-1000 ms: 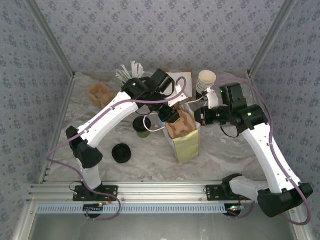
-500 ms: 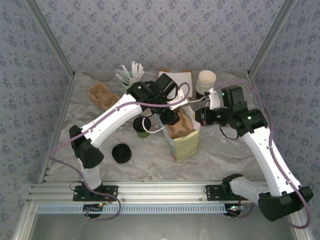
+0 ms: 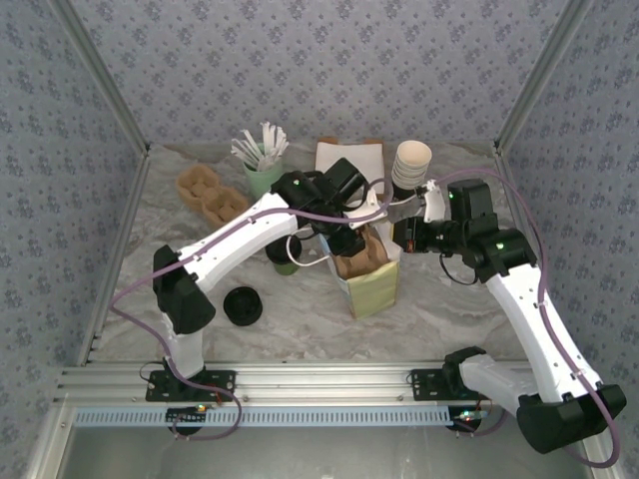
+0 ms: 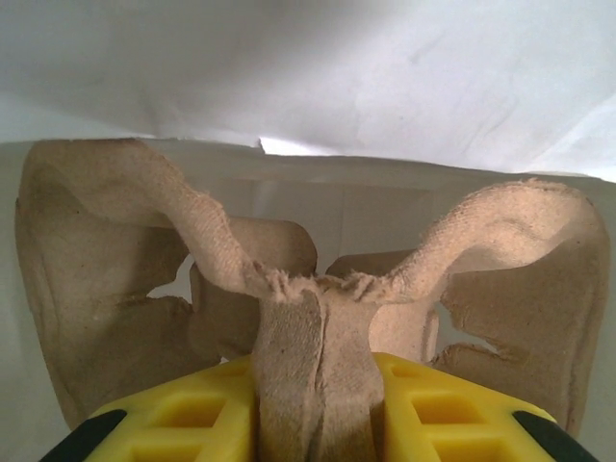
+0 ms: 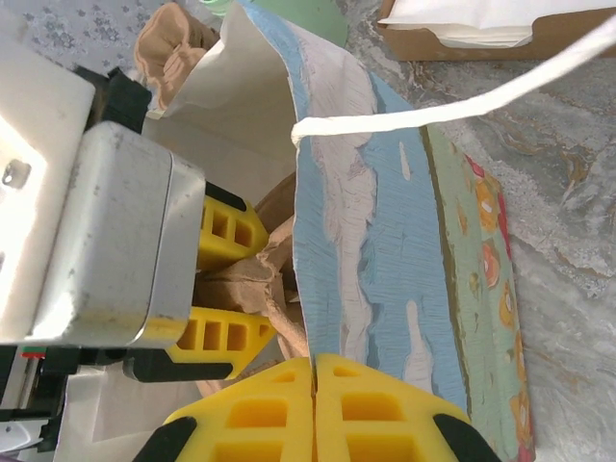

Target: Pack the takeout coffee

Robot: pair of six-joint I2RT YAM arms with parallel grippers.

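The takeout coffee, a small green cup [image 3: 286, 263], stands on the table left of the paper bag [image 3: 371, 289], partly hidden by my left arm. A black round lid [image 3: 242, 305] lies apart from it, nearer the front. My left gripper [image 3: 349, 239] reaches into the bag's mouth, shut on the middle ridge of a brown pulp cup carrier [image 4: 115, 241]. The yellow fingers [image 4: 183, 409] press that ridge from both sides. My right gripper [image 5: 315, 371] is shut on the bag's blue and white rim [image 5: 366, 241], holding it from the right.
A mint cup with white sticks [image 3: 262, 178] and a second pulp carrier [image 3: 205, 192] stand at the back left. A stack of cream cups [image 3: 411, 162] and a cardboard box with white napkins [image 3: 347, 158] are behind the bag. The bag's white handle [image 5: 462, 101] loops free.
My left gripper has moved lower, taking the carrier deeper into the bag. The right gripper kept its hold on the rim and shifted slightly right.
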